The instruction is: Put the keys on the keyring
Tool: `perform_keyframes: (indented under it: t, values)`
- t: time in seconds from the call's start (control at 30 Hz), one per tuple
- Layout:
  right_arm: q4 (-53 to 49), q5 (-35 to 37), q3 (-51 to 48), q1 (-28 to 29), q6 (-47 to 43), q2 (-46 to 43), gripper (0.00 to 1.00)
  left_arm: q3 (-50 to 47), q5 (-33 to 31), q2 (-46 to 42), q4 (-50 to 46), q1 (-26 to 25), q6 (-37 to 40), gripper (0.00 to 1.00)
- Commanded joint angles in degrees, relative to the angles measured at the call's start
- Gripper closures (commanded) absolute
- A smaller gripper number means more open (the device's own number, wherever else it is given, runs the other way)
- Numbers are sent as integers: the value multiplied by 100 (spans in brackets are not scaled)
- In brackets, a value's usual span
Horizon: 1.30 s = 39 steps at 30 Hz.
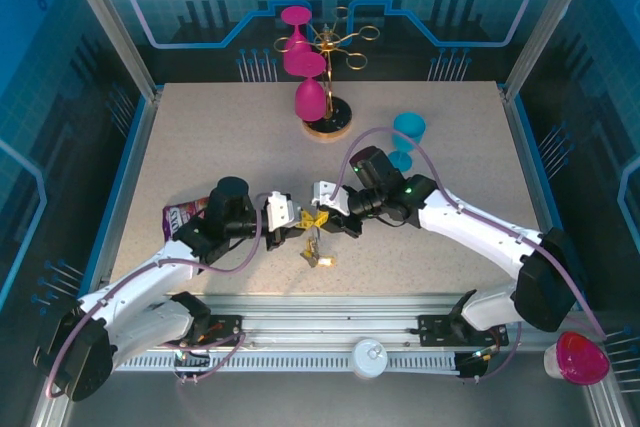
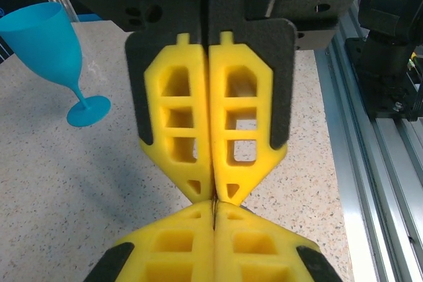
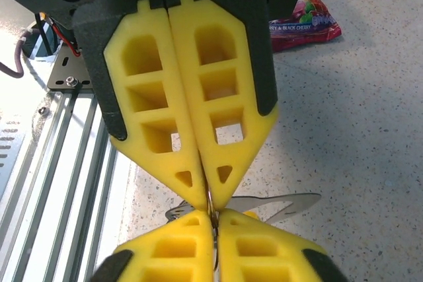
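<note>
1. Right gripper (image 3: 214,219): fingers pressed together on a thin wire loop of the keyring (image 3: 210,201), and the wire runs down between its pads.
2. Left gripper (image 2: 215,211): fingers also pressed together, tip to tip with the right. I cannot tell whether it bites the same loop.
3. The tips meet above the table (image 1: 220,147), a little beyond the near rail (image 1: 300,332). The keys (image 1: 322,260) dangle under the meeting point, closer to the rail. The lowest hangs well above the tabletop.
4. Risk: the hold is at the finger points only. A small twist between the arms could pop the wire free, and the bundle would fall beside the rail.
5. Risk: uneven push or pull between the arms could bend the loop or make the tips ride over each other.
6. Risk: the hanging keys may drag or swing, tugging the loop out of line as a key is threaded on.
</note>
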Motion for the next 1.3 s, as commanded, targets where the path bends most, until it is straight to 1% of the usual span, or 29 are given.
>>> perform_keyframes:
  t: [0.0, 0.1, 0.33, 0.43, 0.6, 0.8, 0.93, 1.0, 1.17, 1.27]
  values:
    - [559, -155, -260, -153, 437, -329, 78, -29, 49, -155, 159, -32, 92, 100]
    - [797, -370, -533, -265, 707, -472, 74, -168, 59, -260, 477, -28, -12, 100]
    - [917, -490, -715, -275, 879, -497, 75, -292, 128, -329, 761, -26, -117, 100]
    - [949, -548, -689, -276, 888, -463, 81, -293, 128, -334, 759, -30, -117, 100]
    - [973, -687, -666, -329, 923, -413, 100, -312, 128, -334, 801, -27, -124, 100]
    - [1012, -728, -662, -345, 1020, -158, 100, -402, 194, -331, 1155, -27, -251, 100]
    - [1291, -888, -627, -291, 1188, 22, 100, -448, 276, -290, 1464, -30, -395, 100]
    - [1413, -880, -636, -262, 1268, 35, 97, -466, 269, -290, 1575, -26, -450, 100]
    - [1756, -621, -890, -293, 1349, -282, 80, -536, 260, -281, 1690, -33, -539, 100]
    - [1974, -468, -1174, -328, 1263, -533, 74, -553, 255, -264, 1773, -31, -653, 100]
